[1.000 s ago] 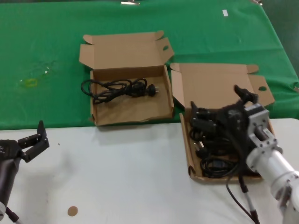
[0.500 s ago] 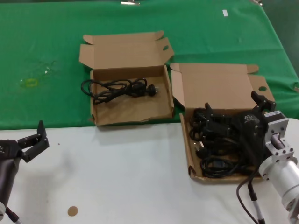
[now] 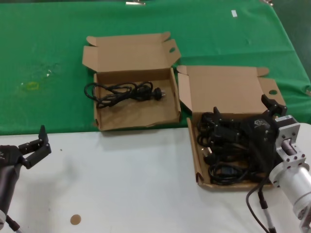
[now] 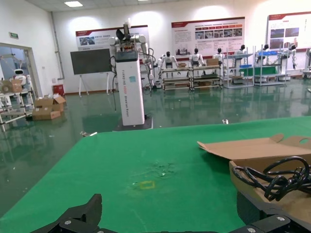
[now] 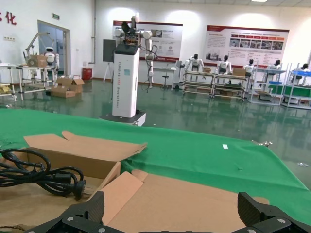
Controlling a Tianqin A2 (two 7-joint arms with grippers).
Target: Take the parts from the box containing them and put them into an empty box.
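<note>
Cables [image 3: 221,145], black and tangled in a pile, directly beneath the right gripper [image 3: 245,116], inside the shallow low-rimmed box [image 3: 198,167] on the white table [image 3: 126,179]. Right gripper spread wide above that pile, one fingertip [image 3: 216,114] over the heap's far-left part, the other out past the box's right side near the lid ear; nothing seen between the fingers, though contact with the cords below cannot be told. Right arm reaching in from the near right, silver forearm slanting up toward the box. Just behind the claw, the plain lid panel [image 3: 223,90] lying back on the green cloth [image 3: 48,48]. Farther left and beyond, the deeper-walled box [image 3: 99,97] with one coiled cable [image 3: 124,92] on its floor. Far to the left, near the green cloth's front edge, left gripper [image 3: 34,145] parked high, fingers apart and empty.
</note>
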